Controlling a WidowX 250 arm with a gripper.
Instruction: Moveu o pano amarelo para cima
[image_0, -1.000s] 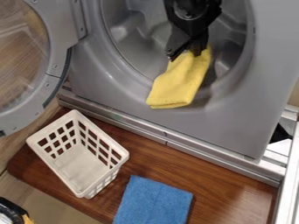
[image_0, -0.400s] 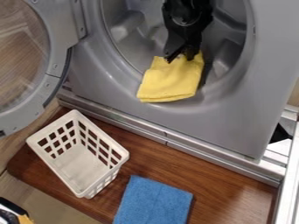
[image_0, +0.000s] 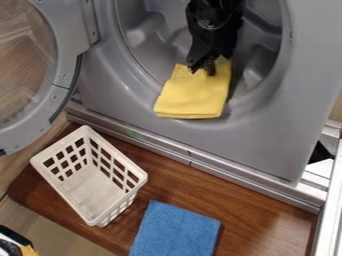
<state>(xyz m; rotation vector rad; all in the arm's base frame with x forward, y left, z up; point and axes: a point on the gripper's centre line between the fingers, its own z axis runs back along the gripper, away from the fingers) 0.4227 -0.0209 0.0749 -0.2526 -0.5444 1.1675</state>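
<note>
Yellow cloth (image_0: 194, 95) is being shifted toward the door side of the washing machine (image_0: 264, 142), compared with one second ago, and is being spread wider than the narrow, slanting shape seen then. By a little, the black tool (image_0: 202, 71) is being brought toward that same side as well.

Across the lower rim of the washing machine's round opening, the cloth is being displayed, with its upper part inside the opening and its broad lower edge being laid over the front of the rim. Over the cloth's upper part, the tip of the tool is being held, pointing downward from inside the opening. Whether the tool is being opened or closed, or whether the cloth is being gripped or let go, cannot be told.

Beside the washing machine's opening, the round door (image_0: 61, 82) is being held swung out. In front of the washing machine, a white, slotted basket (image_0: 90, 192) is being supported, upright, by the wooden counter (image_0: 257, 215). Farther from the washing machine, a blue cloth (image_0: 177, 230) is being laid flat on the counter, apart from the basket. Along the washing machine's other side, opposite the door, a pale metal frame (image_0: 327, 215) is being shown.
</note>
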